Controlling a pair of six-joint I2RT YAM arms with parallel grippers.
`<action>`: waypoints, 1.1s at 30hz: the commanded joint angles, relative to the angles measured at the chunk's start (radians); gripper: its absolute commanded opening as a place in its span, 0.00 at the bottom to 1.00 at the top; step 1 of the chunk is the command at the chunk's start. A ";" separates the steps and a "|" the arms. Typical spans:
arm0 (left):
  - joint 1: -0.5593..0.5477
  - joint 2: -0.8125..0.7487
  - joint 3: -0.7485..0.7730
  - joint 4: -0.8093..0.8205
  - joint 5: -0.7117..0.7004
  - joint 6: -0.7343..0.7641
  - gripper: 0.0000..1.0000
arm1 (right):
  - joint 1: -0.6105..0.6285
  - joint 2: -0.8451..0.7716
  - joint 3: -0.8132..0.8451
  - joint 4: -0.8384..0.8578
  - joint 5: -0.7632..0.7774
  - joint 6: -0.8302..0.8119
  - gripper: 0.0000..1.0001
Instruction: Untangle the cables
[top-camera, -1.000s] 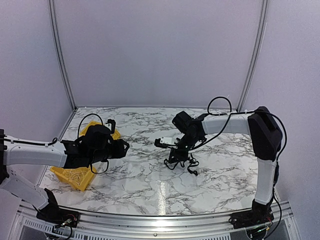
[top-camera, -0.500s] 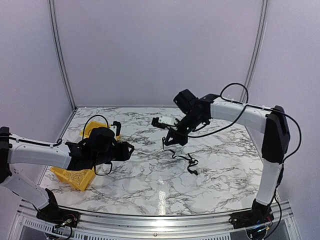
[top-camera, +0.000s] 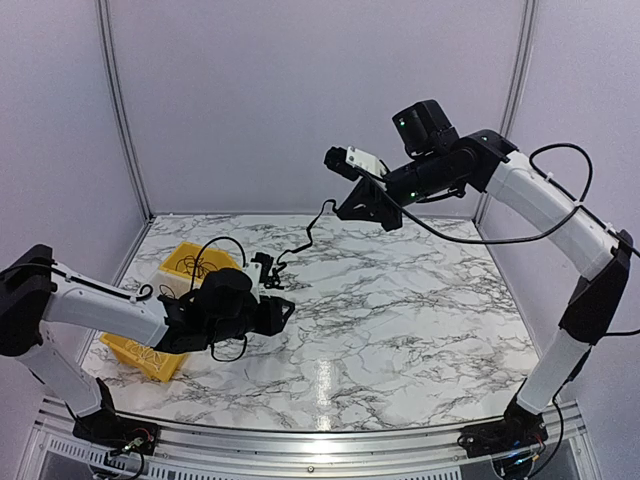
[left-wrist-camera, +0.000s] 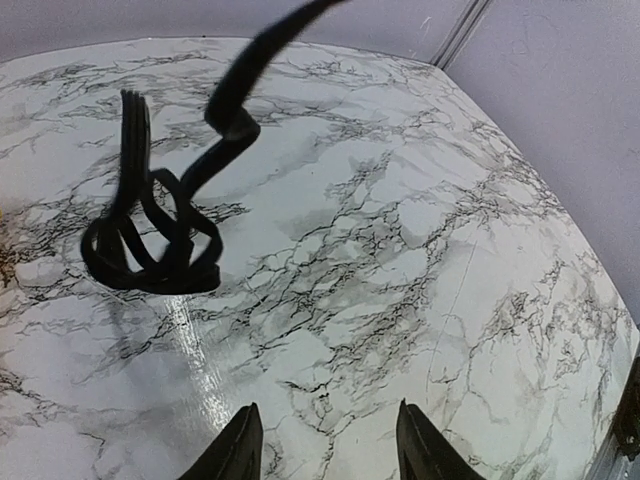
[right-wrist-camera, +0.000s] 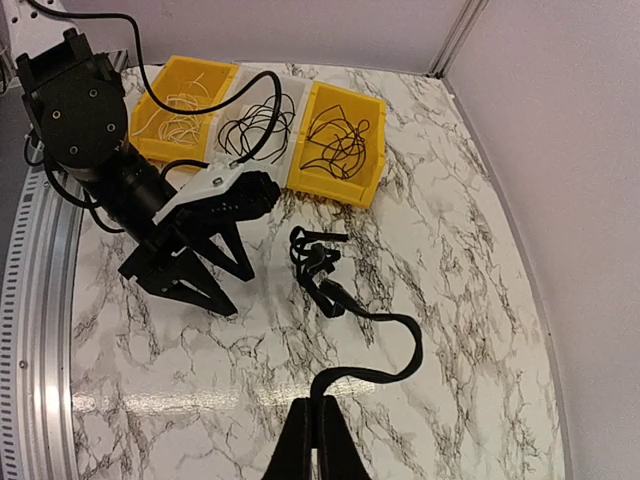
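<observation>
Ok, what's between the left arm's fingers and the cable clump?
Bare marble table, nothing else; the left wrist view shows it between the left fingers and the cable clump.

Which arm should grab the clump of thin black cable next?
Left. The open left gripper faces the thin black cable clump nearby; the right gripper, raised high, is shut on its upper end.

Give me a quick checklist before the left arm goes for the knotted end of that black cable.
1. Right gripper shut on the black cable: ok.
2. Left gripper open: ok.
3. Knotted end between the left fingers: not ok, it sits ahead of them and off to one side.
4. Knotted end lifted clear of the marble table: cannot tell.
</observation>
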 joint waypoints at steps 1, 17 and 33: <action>-0.009 0.054 0.042 0.056 -0.056 -0.040 0.47 | 0.007 -0.027 0.025 -0.021 -0.030 -0.013 0.00; 0.012 0.150 0.106 0.014 -0.011 -0.071 0.47 | 0.004 -0.220 -0.588 0.067 0.007 -0.048 0.00; 0.013 0.461 0.429 0.017 0.337 0.025 0.42 | -0.077 -0.381 -0.619 0.112 0.054 -0.004 0.00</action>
